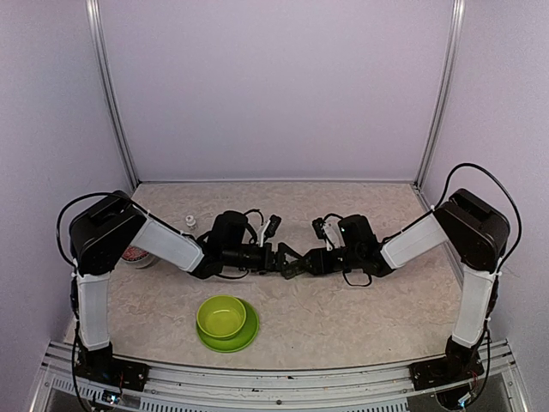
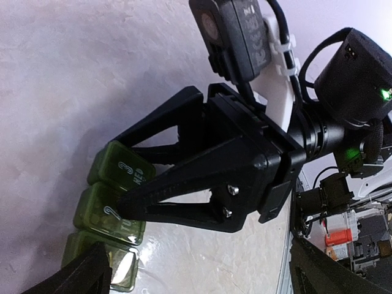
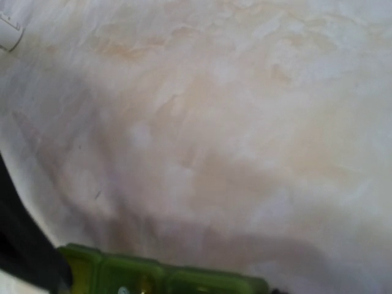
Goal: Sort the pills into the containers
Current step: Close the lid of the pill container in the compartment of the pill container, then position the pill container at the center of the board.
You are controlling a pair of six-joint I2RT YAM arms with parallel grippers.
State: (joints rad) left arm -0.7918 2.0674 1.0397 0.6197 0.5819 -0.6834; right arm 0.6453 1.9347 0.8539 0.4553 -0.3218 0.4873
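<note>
Two robot arms meet tip to tip at the middle of a mottled beige desk point(image 1: 360, 309).
A lime-green round bowl point(image 1: 221, 315) on its matching plate point(image 1: 247, 336) sits nearer the bases. The left end effector point(image 2: 205, 275) is released, fingers wide. The right end effector point(image 2: 118, 174) brackets the compartment marked 3 of the dark green, three-compartment plastic pill box point(image 2: 98, 222) lying on the desk; whether it grips, I cannot tell.
</note>
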